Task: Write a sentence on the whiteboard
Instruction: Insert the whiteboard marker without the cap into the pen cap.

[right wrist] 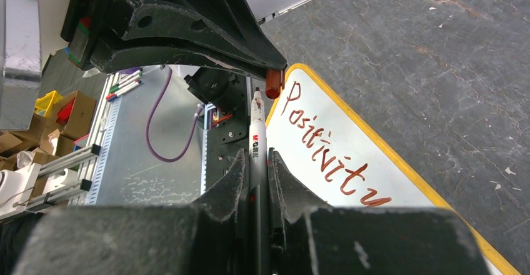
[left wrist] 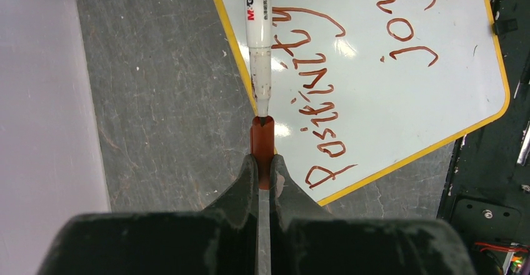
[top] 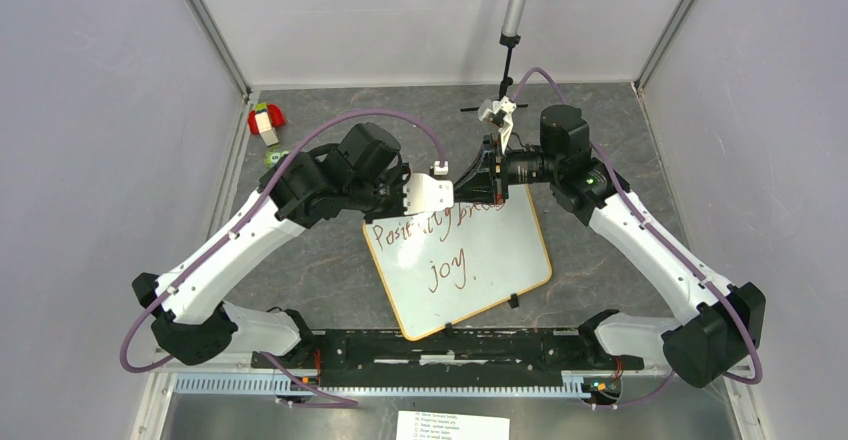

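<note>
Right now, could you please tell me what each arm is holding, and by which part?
Left fingers: brownish-red plastic marker cap, pinched at its closed end. Right fingers: white cylindrical marker, clamped by its rear barrel.

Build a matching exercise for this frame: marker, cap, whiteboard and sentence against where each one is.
Things:
1. marker
2. red cap
3. whiteboard
4. sentence

Places:
A. lying flat on the table
B. clamped in the left hand
C. written on the board in two lines
D. clamped in the right hand

Pairs: 1-D, 2-B, 3-A, 4-C
</note>
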`<state>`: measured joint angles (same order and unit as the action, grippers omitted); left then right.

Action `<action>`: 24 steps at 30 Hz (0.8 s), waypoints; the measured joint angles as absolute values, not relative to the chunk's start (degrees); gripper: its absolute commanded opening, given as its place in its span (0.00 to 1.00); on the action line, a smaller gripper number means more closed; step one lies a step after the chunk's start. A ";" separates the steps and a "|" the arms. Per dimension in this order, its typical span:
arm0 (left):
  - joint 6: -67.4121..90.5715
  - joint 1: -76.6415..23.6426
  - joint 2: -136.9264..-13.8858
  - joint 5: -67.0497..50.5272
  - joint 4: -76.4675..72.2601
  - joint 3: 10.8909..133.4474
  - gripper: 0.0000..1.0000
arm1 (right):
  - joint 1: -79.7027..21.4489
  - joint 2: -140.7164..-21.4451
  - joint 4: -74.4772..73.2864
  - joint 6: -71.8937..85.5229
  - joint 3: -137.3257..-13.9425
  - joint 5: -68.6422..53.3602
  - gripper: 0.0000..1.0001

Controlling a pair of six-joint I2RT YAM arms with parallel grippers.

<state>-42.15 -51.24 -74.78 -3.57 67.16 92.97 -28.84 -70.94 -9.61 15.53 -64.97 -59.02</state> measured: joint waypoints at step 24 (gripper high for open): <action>-41.71 -51.48 -75.05 -6.15 67.18 95.37 0.02 | -28.99 -70.94 -11.53 12.69 -64.97 -56.75 0.00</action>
<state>-41.71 -51.48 -75.05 -6.15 67.18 95.37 -28.99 -70.94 -11.53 12.69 -64.97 -56.75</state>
